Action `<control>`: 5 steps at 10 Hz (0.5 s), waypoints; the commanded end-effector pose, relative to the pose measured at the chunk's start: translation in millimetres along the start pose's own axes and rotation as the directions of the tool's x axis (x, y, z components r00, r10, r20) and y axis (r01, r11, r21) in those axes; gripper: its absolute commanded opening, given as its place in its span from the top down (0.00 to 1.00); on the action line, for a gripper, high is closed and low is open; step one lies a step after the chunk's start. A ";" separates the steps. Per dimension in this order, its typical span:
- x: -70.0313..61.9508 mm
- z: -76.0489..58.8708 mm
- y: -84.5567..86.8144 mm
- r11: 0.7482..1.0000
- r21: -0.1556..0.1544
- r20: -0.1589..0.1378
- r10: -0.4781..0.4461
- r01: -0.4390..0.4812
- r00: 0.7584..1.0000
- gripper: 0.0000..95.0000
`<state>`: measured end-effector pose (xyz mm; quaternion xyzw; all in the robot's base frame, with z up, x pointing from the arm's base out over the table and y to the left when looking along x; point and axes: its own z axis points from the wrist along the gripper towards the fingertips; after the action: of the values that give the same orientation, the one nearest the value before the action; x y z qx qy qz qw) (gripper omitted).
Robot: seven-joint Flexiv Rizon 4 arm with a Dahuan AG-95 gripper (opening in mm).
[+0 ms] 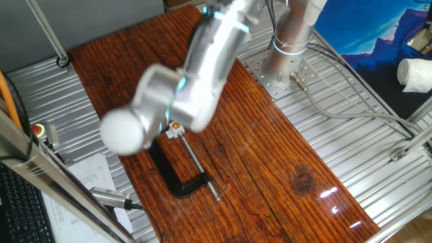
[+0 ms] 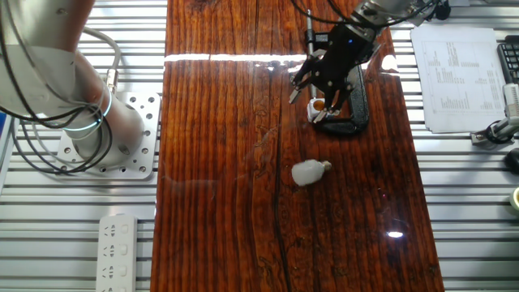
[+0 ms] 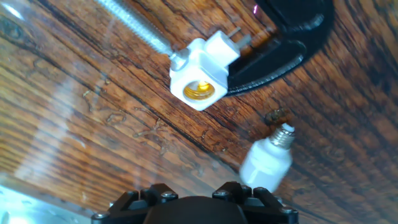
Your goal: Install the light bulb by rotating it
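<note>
I count one light bulb (image 2: pixel 310 172) on my screens: a small frosted white piece, rounded at the cap and tapering to a short ribbed silvery screw base. It lies on its side on the bare bench (image 2: pixel 219 146), a glossy plank top of dark reddish wood with a strong straight grain that throws back bright glints. In the other fixed view it sits at about 6 o'clock from the socket block (image 2: pixel 315 106), apart from it and touching nothing else; in the hand view it lies at about 5 o'clock from that block, its metal base pointing up toward the clamp (image 3: pixel 292 43).

There is one socket block, a chunky white plastic cube with an orange-lit round opening, held in one black C-shaped clamp whose long threaded steel screw (image 1: pixel 196 164) runs across the wood.

The gripper (image 2: pixel 324 81) is black and angular and hangs over the socket and clamp. Its fingers hold nothing and are spread apart, though the hand view shows only the black bolted housing at the bottom edge.

Off the wood I see ribbed aluminium panels, one white power strip (image 2: pixel 117 251), one printed paper sheet (image 2: pixel 458 77) and one white roll (image 1: pixel 415 73)
</note>
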<state>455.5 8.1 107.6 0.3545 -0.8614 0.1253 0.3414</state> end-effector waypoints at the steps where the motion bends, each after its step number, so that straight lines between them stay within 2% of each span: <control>1: 28.9 6.5 -6.7 0.993 -0.079 0.211 0.098 -0.082 0.973 0.40; 2: 35.2 7.8 -7.6 0.994 -0.069 0.234 0.103 -0.090 0.967 0.40; 3: 43.7 10.9 -5.8 0.992 -0.053 0.303 0.128 -0.117 0.944 0.40; 5: 45.5 14.0 -5.0 0.990 -0.078 0.360 0.139 -0.119 0.923 0.40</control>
<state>429.3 -22.6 126.6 0.3136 -0.9239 0.0705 0.2078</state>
